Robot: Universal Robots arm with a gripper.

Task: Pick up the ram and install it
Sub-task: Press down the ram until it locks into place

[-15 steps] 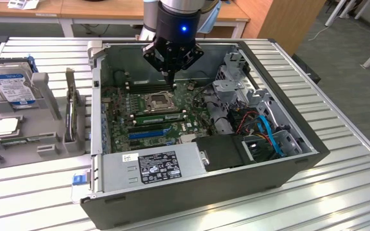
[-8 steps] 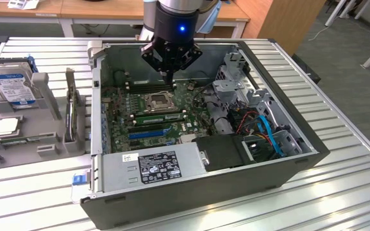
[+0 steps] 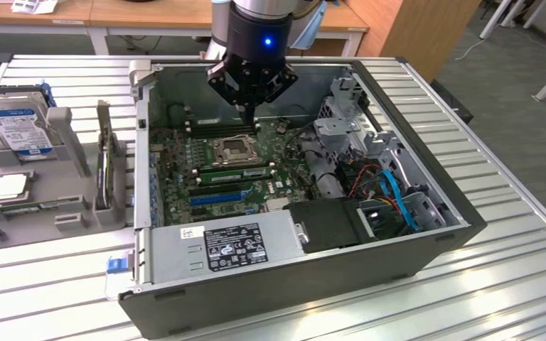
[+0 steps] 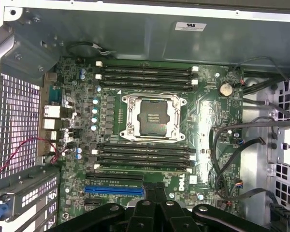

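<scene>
The gripper [image 3: 251,108] is being held clenched with nothing between its fingers, and it is being hung inside the open computer case [image 3: 349,284], high over the motherboard [image 3: 173,145] and well above the memory slots [image 3: 221,128] and the CPU socket [image 3: 232,150]. The ram [image 3: 105,160] is judged to be the long, low stick that is being kept between the clips at the front of the grey holder [image 3: 65,213] outside the case, at the exterior view's left; this cannot be told with full certainty, because the board is being seen almost edge-on. Whether any slot inside the case is already being occupied cannot be told. Several risks are being carried by this pose. With the fingers closed and empty well above the board, the slot latches or the open socket inside the case could be struck only if the arm is being lowered too far, and the socket contacts are likely being left exposed. The case wall is not being approached closely by the wrist, so a sideways move is unlikely to be stopped by the rim. At the holder outside the case, a board this thin is likely being gripped askew if the fingers are not being centred, and a tilted stick would then be jammed against the slot rather than seated.
</scene>
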